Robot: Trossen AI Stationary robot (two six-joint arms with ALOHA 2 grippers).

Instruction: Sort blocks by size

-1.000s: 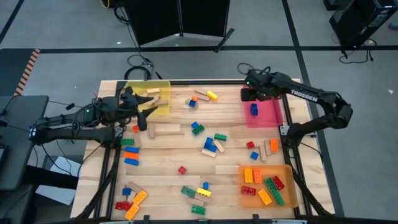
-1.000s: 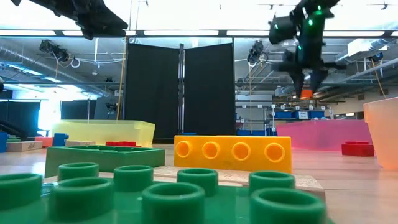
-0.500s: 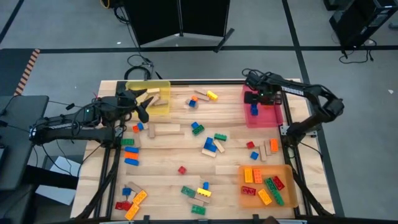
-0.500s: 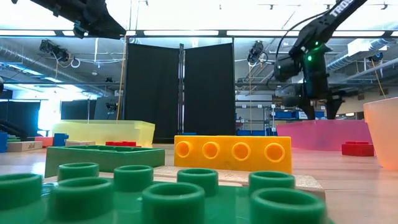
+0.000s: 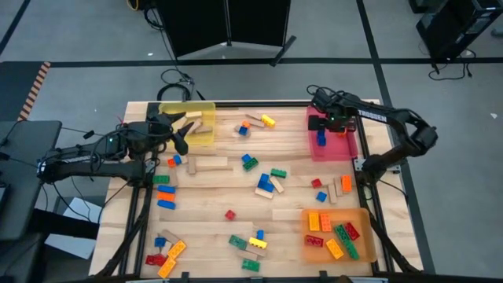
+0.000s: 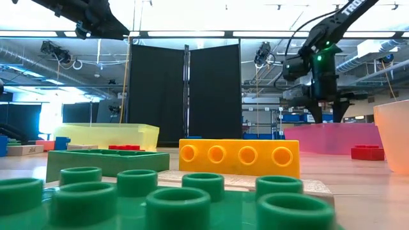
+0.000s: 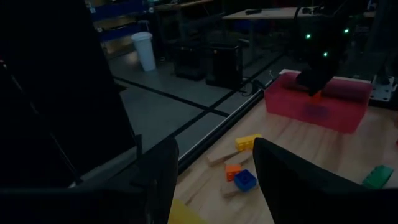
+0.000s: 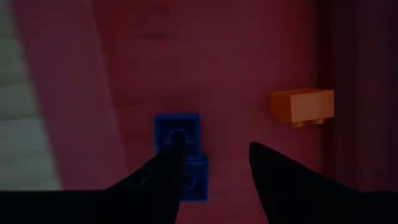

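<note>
Blocks [image 5: 266, 183] mostly lay loose across the surface; some sat in the corner trays, so sorting looked partly done. Right gripper [image 8: 211, 168] hung over the red tray [image 5: 343, 147], jaws apart, empty; left gripper [image 7: 214, 171] likewise near the yellow tray [image 5: 203, 135].

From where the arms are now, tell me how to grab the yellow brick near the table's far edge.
Take the yellow brick across its two long sides, at mid-length, coming straight down. It lies flat, turned at an angle, with an orange piece close beside it, so turn the pincer to match the slant. The right pincer, open over the red tray, looks somewhat nearer.
</note>
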